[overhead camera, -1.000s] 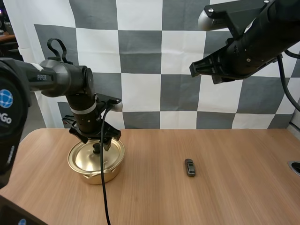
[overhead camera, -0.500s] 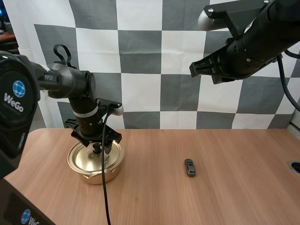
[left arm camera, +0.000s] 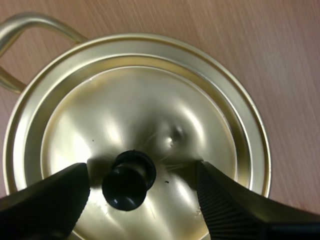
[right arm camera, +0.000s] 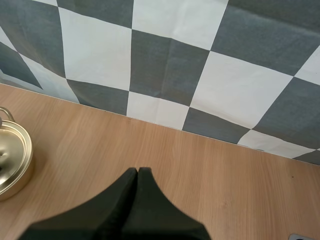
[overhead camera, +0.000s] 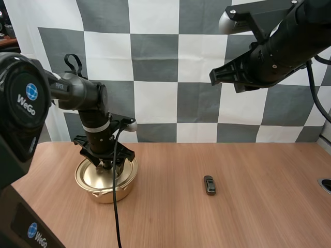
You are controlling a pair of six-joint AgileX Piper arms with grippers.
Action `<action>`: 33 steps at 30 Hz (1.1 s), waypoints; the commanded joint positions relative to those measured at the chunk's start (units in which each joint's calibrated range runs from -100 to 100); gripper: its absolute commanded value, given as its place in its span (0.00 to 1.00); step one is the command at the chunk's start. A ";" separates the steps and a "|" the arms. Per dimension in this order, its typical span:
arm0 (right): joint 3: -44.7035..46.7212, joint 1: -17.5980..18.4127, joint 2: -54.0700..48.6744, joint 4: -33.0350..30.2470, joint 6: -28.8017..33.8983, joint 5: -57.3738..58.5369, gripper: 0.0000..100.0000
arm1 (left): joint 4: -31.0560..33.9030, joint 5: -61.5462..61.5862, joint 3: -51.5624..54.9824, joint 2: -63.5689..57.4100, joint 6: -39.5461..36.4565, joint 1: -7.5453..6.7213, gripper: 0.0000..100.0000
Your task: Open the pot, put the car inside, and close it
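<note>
Plainly, left hand [left arm camera: 142, 171] spread wide, flanking the lid knob [left arm camera: 128, 181] without touching; right hand [right arm camera: 137, 172] pressed together, empty.

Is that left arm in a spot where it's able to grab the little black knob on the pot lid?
Probably yes. The left gripper hangs right over the lid, its jaws open on either side of the black knob, with nothing between them and it. Closing should pinch it.
</note>
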 commanded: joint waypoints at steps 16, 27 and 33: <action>0.00 -0.05 -0.10 0.09 0.04 0.00 0.00 | 1.06 -1.55 0.08 0.11 -2.39 0.01 0.00; 0.00 -0.05 -0.10 0.09 0.04 0.00 0.00 | 0.95 -1.12 -3.97 -6.83 -2.39 0.01 0.00; 0.00 -0.05 0.04 0.09 0.04 0.00 0.00 | 0.59 8.33 -13.87 -17.88 -2.39 0.01 0.00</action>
